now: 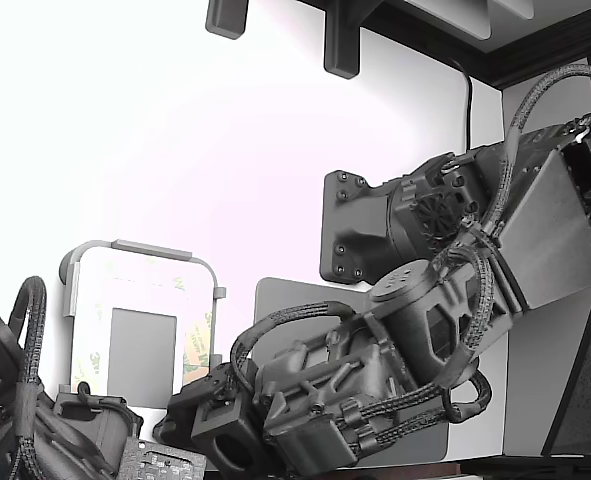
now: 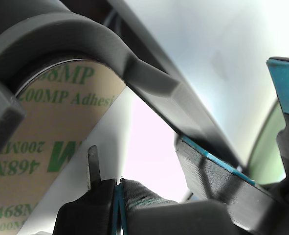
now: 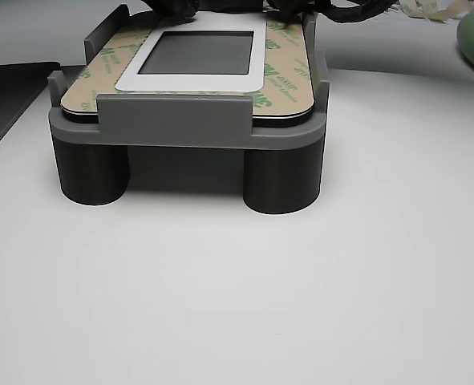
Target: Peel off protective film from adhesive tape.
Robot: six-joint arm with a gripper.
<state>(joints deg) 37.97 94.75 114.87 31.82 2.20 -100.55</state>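
Exterior view: the arm [image 1: 445, 290] reaches down toward the near edge of the grey fixture [image 1: 140, 250], which holds a white panel with a grey square [image 1: 142, 355]. The film [image 1: 197, 345] runs along the panel's side on this view's right, pale yellow with green print, still flat. The gripper [image 1: 200, 405] sits low at that strip's near end; its tips are hidden by the black body. Best approach, as a judgement: catch a free corner at the strip's end, then pull low and back along its length, slowly, so the thin liner does not tear.

Wrist view: gripper [image 2: 119, 188] jaws look pressed together, with a thin teal seam between the ribbed black pads; whether any film is pinched cannot be told. The liner is matte paper curving under the smooth rounded fixture rim.

Other view: the fixture stands on stubby cylinder legs, with printed strips lying flat on both long sides of the panel [image 3: 196, 80].
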